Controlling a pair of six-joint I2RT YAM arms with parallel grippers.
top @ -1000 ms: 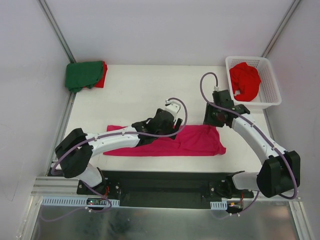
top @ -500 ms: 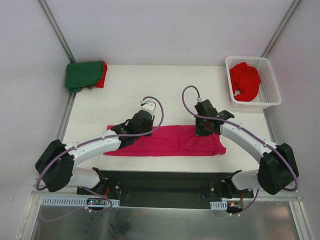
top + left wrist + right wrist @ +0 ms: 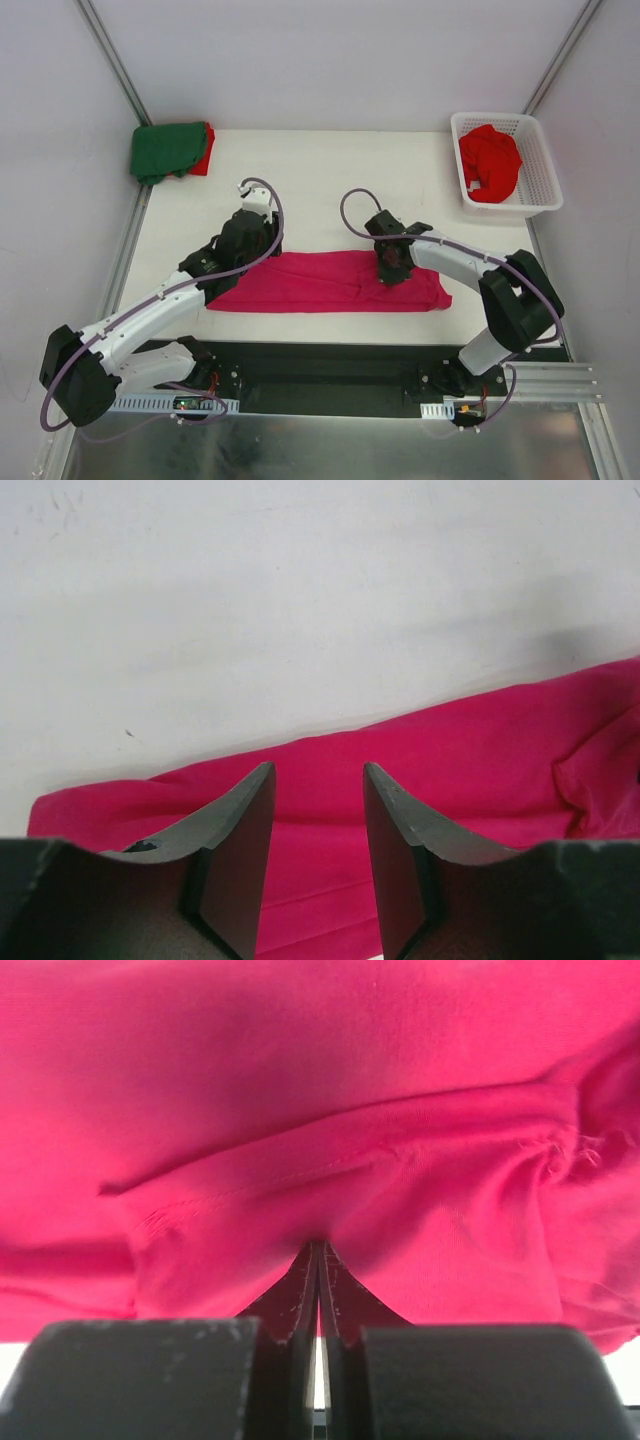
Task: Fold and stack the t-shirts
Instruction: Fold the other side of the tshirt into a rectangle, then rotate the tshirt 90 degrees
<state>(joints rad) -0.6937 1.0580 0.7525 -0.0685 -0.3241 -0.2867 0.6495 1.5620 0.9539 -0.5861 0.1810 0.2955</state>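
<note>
Lying across the white matte table (image 3: 320, 180) in the overhead view, the magenta t-shirt (image 3: 330, 285) was folded into a long, narrow band parallel to the near edge, its right end flaring into a loose point. The left fingers (image 3: 240, 256) hung over the band's left part by its far edge. The right fingers (image 3: 390, 268) were down on the cloth right of its middle. At the far left corner a green t-shirt (image 3: 165, 150) sat folded into a soft block on top of a red t-shirt (image 3: 204, 150), of which only a strip showed. At the far right corner stood a white plastic lattice basket (image 3: 545, 170) holding a crumpled red shirt (image 3: 490, 160).

From the left wrist, the left fingers (image 3: 240, 820) were two dark, smooth wedges, parted with a clear gap and holding nothing. Below them the magenta cloth ran as a flat slanted band with a soft hem edge, bare table beyond it.

From the right wrist, the right fingers (image 3: 300, 1290) were pressed together with only a thin slit between them, their tips pinching a raised fold of the magenta knit. A stitched seam crossed the fabric, which puckered into creases at the right.
</note>
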